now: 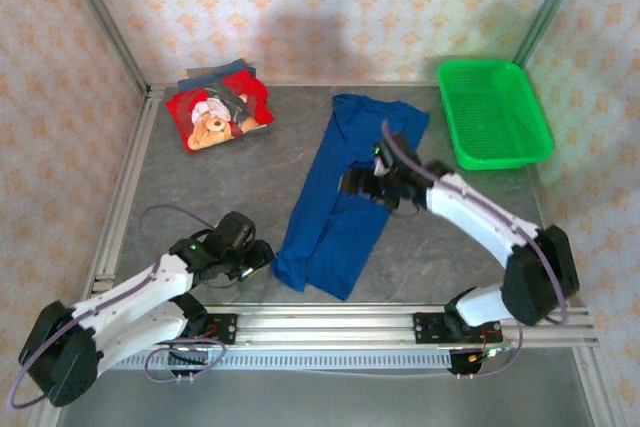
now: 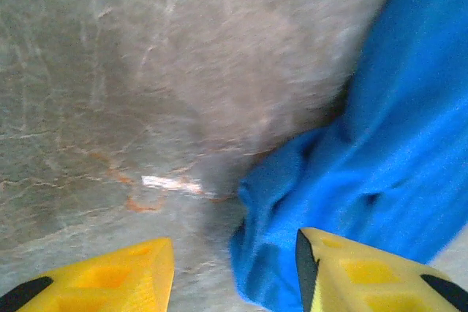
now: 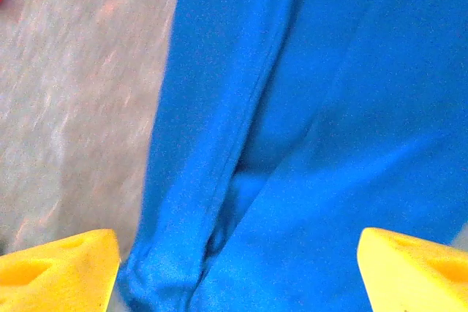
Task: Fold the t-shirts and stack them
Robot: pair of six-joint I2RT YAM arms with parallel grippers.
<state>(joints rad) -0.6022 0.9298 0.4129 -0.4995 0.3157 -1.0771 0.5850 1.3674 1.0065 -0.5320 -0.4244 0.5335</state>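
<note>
Our left gripper [image 2: 232, 253] holds its fingers apart, pinching nothing, with the near-left corner of the blue t-shirt [image 1: 325, 237] between them. Our right gripper [image 3: 238, 246] is spread wide above the shirt's middle, mid-table. If we close shallow, we may catch only one layer and drag the fold crooked.

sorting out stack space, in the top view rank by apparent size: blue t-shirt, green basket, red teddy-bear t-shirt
1. blue t-shirt, laid out long, largest
2. green mesh basket
3. red teddy-bear t-shirt, folded, smallest
The last two sit farther back, but the gaps look clear.
</note>
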